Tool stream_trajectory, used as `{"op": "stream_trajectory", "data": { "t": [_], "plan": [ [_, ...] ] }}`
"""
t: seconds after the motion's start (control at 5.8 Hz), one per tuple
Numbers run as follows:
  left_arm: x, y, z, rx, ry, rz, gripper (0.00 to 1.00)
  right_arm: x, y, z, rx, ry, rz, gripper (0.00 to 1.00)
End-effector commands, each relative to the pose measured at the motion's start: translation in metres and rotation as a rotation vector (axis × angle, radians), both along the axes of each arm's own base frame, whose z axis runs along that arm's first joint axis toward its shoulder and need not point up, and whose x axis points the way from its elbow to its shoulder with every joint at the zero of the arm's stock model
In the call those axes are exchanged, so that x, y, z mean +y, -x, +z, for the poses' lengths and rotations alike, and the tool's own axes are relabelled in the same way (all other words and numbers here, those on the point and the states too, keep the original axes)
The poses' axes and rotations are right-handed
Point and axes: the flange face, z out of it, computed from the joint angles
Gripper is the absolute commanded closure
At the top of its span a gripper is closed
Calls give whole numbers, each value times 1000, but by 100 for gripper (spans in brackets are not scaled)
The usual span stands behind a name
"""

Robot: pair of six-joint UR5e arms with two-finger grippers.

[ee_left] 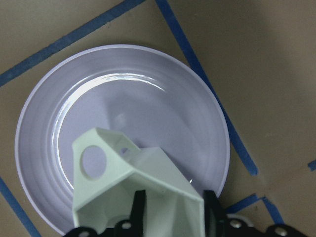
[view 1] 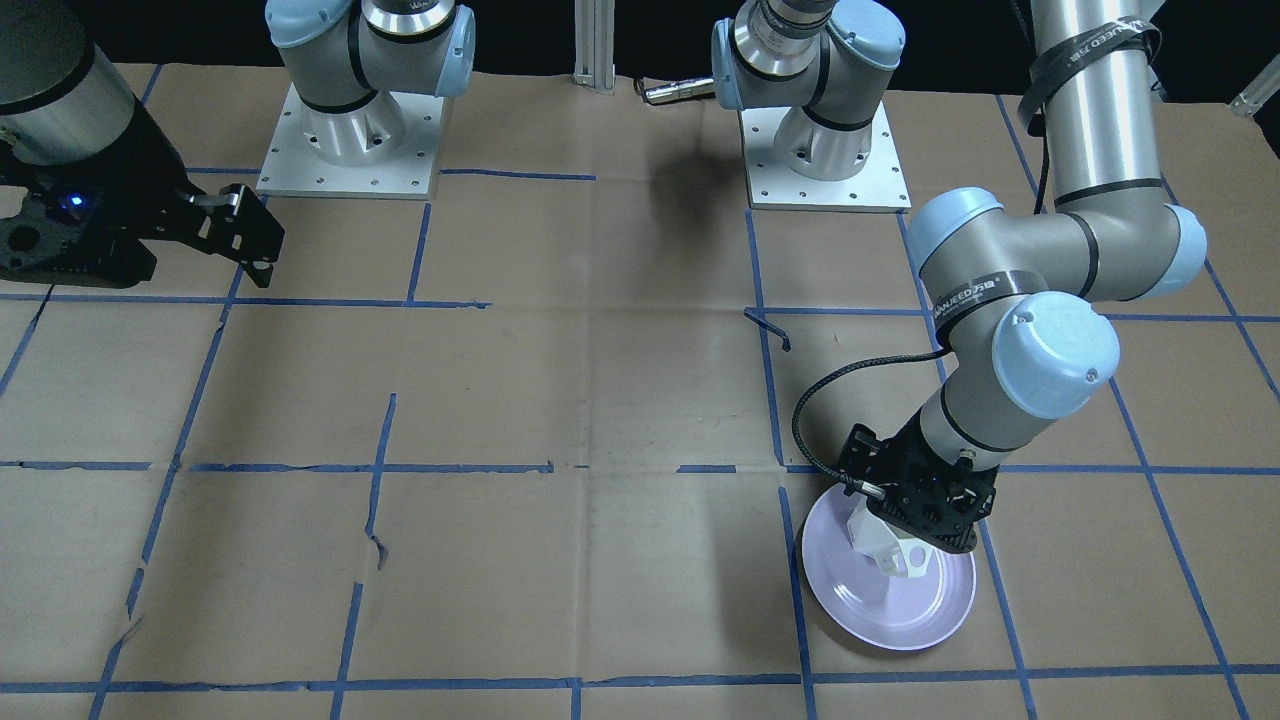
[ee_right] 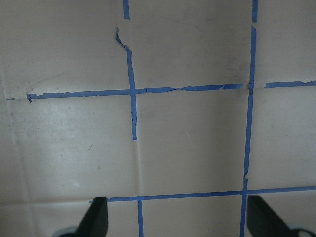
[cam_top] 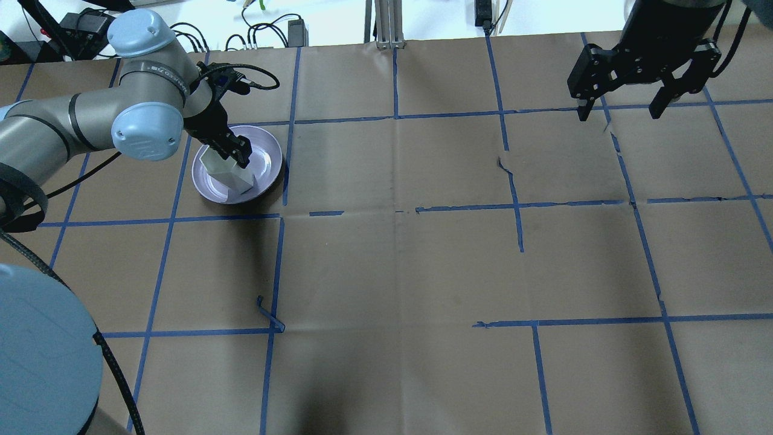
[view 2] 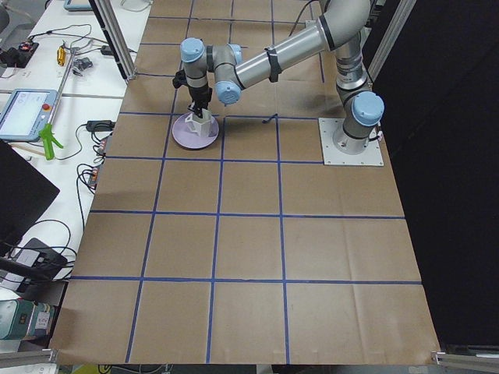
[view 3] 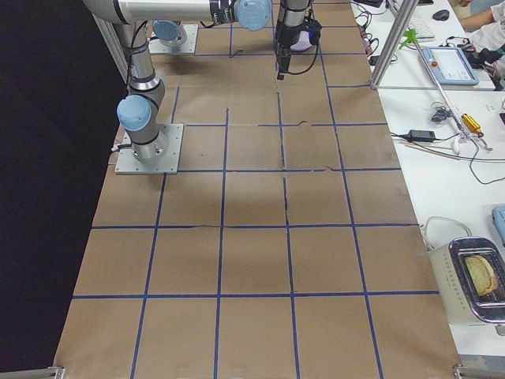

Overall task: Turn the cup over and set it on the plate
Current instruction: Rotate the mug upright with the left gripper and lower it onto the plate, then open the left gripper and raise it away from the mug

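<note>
The white faceted cup (ee_left: 148,197) is between the fingers (ee_left: 138,207) of my left gripper (ee_left: 173,212), which is opening. It is tilted over the pale lavender plate (ee_left: 148,108), handle side (ee_left: 92,160) pointing away from the gripper. I cannot tell whether it touches the plate. In the overhead view the cup (cam_top: 228,174) sits under the left gripper (cam_top: 234,154), within the outline of the plate (cam_top: 267,158). The front view shows cup (view 1: 893,553), plate (view 1: 900,612) and gripper (view 1: 915,520). My right gripper (cam_top: 619,113) is open and empty, far off.
The table is brown paper with a grid of blue tape (cam_top: 395,115). The two arm bases (view 1: 350,140) stand at the robot's edge. A loose curl of tape (cam_top: 270,315) sticks up in front of the plate. The right wrist view shows only paper and tape (ee_right: 132,98).
</note>
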Motion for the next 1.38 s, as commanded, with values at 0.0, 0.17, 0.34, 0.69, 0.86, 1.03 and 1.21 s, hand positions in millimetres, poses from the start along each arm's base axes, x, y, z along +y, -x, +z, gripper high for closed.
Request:
{"op": "stream_trajectory", "data": {
  "t": [0.0,0.17,0.34,0.69,0.86,1.03,1.21],
  "plan": [
    [13,6,44,14,-13,100,1,0,0,0,0,0,0,0],
    [29,10,81,17,-39,212,1,0,0,0,0,0,0,0],
    [45,21,126,12,-51,340,1,0,0,0,0,0,0,0],
    [73,69,200,-1,-67,376,1,0,0,0,0,0,0,0],
    [87,73,223,-1,-55,366,1,0,0,0,0,0,0,0],
    [95,73,221,-1,-56,379,1,0,0,0,0,0,0,0],
    [102,73,222,-2,-52,377,1,0,0,0,0,0,0,0]
  ]
}}
